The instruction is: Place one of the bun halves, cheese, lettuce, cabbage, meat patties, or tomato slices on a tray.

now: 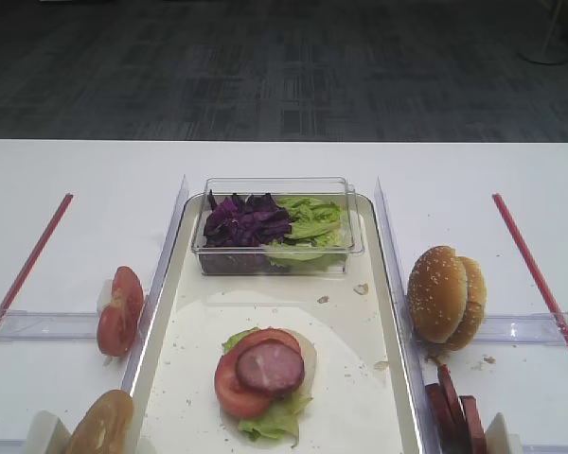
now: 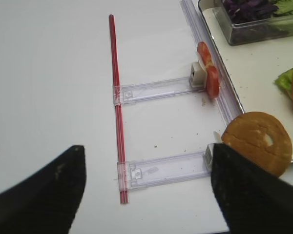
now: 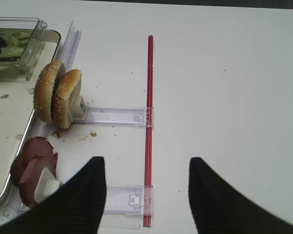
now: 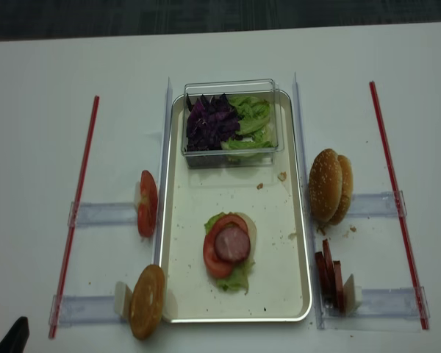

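- Right gripper [image 3: 144,195]: nearest the right wrist camera, two dark fingers standing apart over bare tabletop [image 3: 234,73], nothing between them; moderately wide.
- Left gripper [image 2: 146,190]: fingers spread wide at the bottom of the left wrist view, holding nothing.
- Meat patties [image 3: 34,170]: several slices on edge in a clear holder, just left of the right gripper's left finger and slightly ahead; one more patty tops the stack on the tray.
- Bun halves [image 3: 58,97]: two seeded halves on edge, farther ahead and left of the right gripper, beside the tray rim. Another bun half [image 2: 256,141] stands beyond the left gripper's right finger, not touching it.
- Tomato slices [image 2: 207,73]: upright in a holder ahead of the left gripper.
- Tray [image 1: 360,378]: long axis running away from the robot, between the arms; carries a stack [image 1: 265,378] of lettuce, tomato and patty.
- Clear box [image 1: 275,227]: at the tray's far end, cabbage left, lettuce right.
- Judgement: right arm nearer the patties and seeded buns; left arm nearer the tomato.
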Robot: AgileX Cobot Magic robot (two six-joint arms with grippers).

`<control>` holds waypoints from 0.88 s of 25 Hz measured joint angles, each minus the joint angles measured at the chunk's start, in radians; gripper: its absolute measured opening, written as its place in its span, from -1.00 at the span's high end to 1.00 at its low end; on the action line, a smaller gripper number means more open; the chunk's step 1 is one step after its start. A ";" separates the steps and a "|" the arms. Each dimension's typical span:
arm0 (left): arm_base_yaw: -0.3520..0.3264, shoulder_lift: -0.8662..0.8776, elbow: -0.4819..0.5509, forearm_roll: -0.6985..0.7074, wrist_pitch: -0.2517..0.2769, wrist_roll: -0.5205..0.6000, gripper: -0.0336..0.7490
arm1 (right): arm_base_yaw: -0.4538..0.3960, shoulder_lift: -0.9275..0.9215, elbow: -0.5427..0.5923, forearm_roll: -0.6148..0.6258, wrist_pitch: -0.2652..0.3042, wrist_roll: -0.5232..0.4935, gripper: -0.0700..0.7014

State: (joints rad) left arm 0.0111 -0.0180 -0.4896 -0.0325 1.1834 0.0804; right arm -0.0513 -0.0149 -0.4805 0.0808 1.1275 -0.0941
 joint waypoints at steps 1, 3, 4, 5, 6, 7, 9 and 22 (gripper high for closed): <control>0.000 0.000 0.000 0.000 0.000 0.000 -0.34 | 0.000 0.000 0.000 0.000 0.000 0.000 -0.25; 0.000 0.000 0.000 0.000 0.000 0.000 -0.34 | 0.000 0.000 0.000 0.000 0.000 0.000 -0.25; 0.000 0.000 0.000 0.000 0.000 0.000 -0.34 | 0.000 0.000 0.000 0.000 0.000 0.000 -0.24; 0.000 0.000 0.000 0.000 0.000 0.000 -0.34 | 0.000 0.000 0.000 0.000 0.000 0.000 -0.24; 0.000 0.000 0.000 0.000 0.000 0.000 -0.34 | 0.000 0.000 0.000 0.000 0.000 0.000 -0.23; 0.000 0.000 0.000 0.000 0.000 0.000 -0.34 | 0.000 0.000 0.000 0.000 0.000 0.000 -0.23; 0.000 0.000 0.000 0.000 0.000 0.000 -0.34 | 0.000 0.000 0.000 0.000 0.000 0.000 -0.22; 0.000 0.000 0.000 0.000 0.000 0.000 -0.34 | 0.000 0.000 0.000 0.000 0.001 0.000 -0.21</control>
State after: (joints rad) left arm 0.0111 -0.0180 -0.4896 -0.0325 1.1834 0.0804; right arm -0.0513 -0.0149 -0.4805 0.0808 1.1280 -0.0941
